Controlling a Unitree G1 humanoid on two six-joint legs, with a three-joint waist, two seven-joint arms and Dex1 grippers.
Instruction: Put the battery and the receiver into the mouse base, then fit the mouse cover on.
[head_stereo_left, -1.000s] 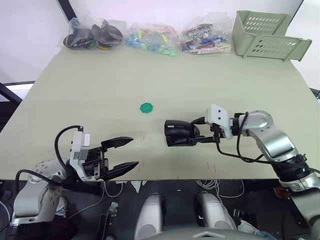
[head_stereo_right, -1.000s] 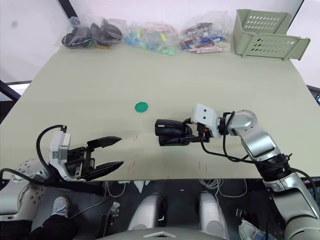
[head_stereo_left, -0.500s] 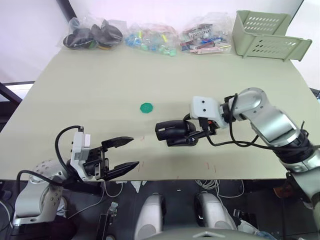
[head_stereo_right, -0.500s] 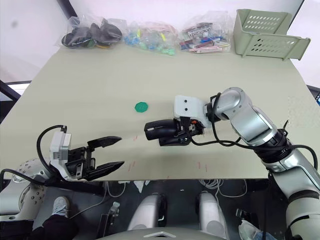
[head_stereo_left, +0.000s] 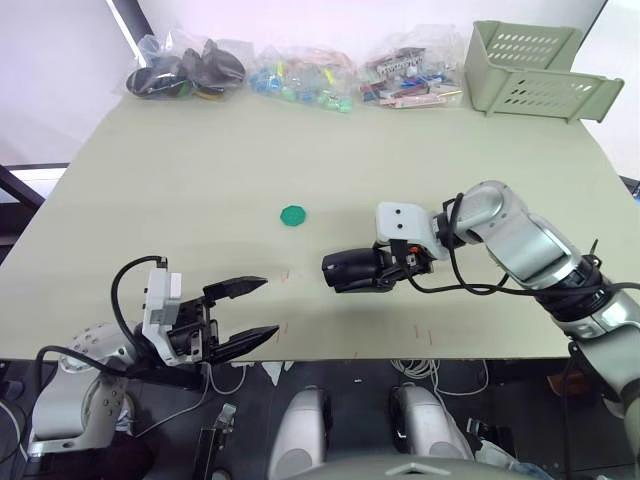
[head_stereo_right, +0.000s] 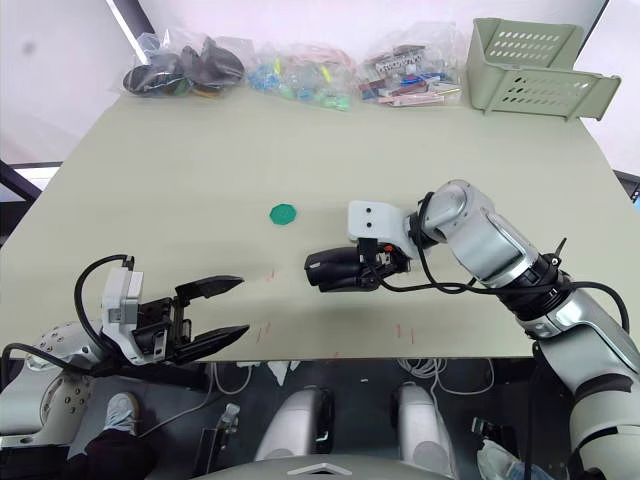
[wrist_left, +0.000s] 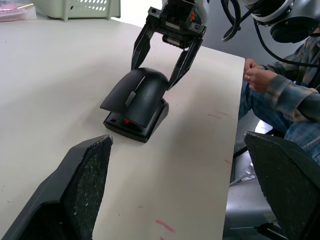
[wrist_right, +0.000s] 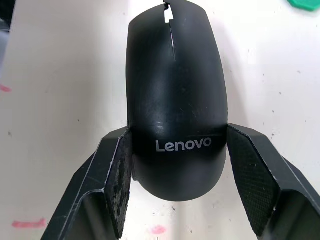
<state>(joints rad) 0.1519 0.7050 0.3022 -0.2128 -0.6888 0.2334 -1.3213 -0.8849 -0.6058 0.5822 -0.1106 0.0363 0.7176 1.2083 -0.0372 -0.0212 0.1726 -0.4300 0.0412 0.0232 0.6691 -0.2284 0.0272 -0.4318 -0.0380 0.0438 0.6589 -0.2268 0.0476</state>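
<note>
The mouse cover (wrist_right: 175, 95) sits on top of the mouse base (wrist_left: 131, 123) near the middle of the desk (head_stereo_left: 200, 190), a little toward the front edge, with the white lettering at the end nearest the right arm. In the left wrist view the cover looks raised at the front, so a strip of the base with a red spot shows beneath it; the cover is not seated flush there. The right claw (wrist_right: 175, 165) has its two fingers (wrist_right: 120, 175) on either side of the lettered end of the cover: both pads press against the cover's sides, so the claw is pinching the shell. The left claw (head_stereo_left: 245, 313) hangs at the front edge of the desk, well apart from the mouse, its fingers spread wide with nothing between them. A round green disc (head_stereo_left: 292, 214) lies on the desk beyond the mouse. Along the far edge are plastic bags (head_stereo_left: 190, 68) of small items and a pale green basket (head_stereo_left: 530, 70). A person's hands (wrist_left: 257, 77) and plaid sleeve appear past the desk's edge in the left wrist view.
</note>
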